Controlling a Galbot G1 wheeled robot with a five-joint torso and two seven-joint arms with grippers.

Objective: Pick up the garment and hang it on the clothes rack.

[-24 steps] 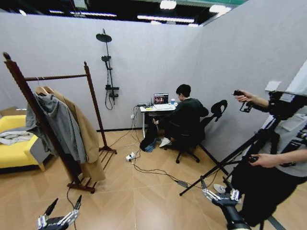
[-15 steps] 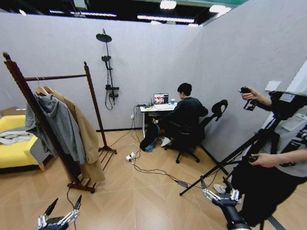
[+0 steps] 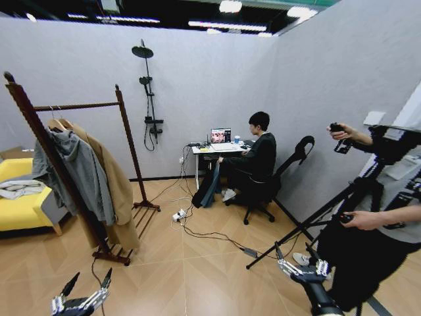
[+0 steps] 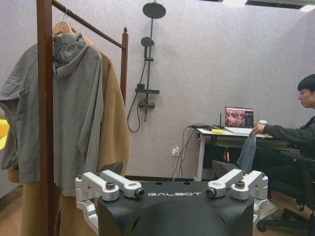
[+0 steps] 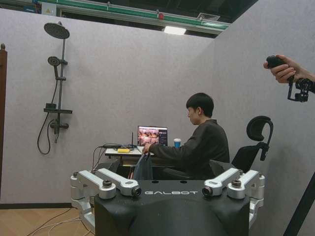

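The garment [image 3: 209,186] is a dark blue cloth hanging beside the white desk, held up by the hand of a seated person; it also shows in the left wrist view [image 4: 246,153] and the right wrist view [image 5: 143,168]. The clothes rack [image 3: 43,141] stands at the left, dark reddish wood with a rail, carrying a grey hooded jacket [image 3: 84,172] and a tan coat [image 3: 116,191]. My left gripper [image 3: 90,276] hangs low over the floor in front of the rack, open and holding nothing. My right gripper [image 3: 293,255] is low at the right, open, far from the garment.
A yellow sofa [image 3: 18,209] sits left of the rack. Cables and a power strip [image 3: 178,215] lie on the floor between me and the desk [image 3: 220,149]. A tripod [image 3: 342,204] and a standing person crowd the right side. A black shower pole [image 3: 148,99] is on the back wall.
The seated person has sat up and lifted the dark garment off the floor beside the desk. The raised hand at the right has shifted slightly. Both grippers stay still.
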